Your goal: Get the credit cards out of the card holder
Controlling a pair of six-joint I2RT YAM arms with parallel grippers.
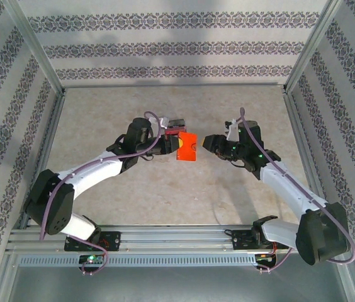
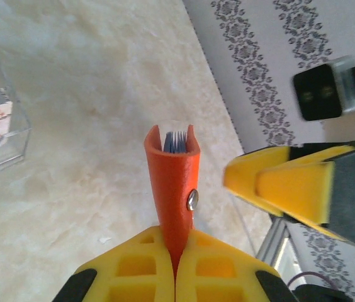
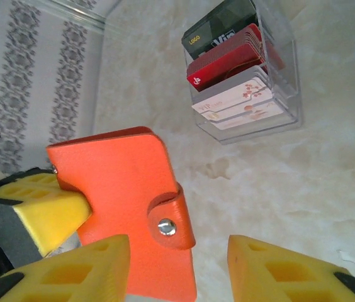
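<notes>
Top external view — left gripper point(image 1: 172, 146) pinches the snapped-shut card holder point(image 1: 187, 146); right gripper point(image 1: 210, 143), jaws wide apart and empty, hangs just beside it.

Black card point(image 3: 218, 28), "LOGO" and "VIP" (pale cards point(image 3: 240, 100) unreadable)

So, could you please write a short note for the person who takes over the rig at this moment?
Left gripper: shut on the card holder, holding it edge-on.
Right gripper: open, fingers just short of the holder's edge by the snap tab.
Clear tray, filled, stands beyond the holder.
Done: the holder is gripped.
Left: the tab looks fastened; open it and pull out the cards inside.
</notes>
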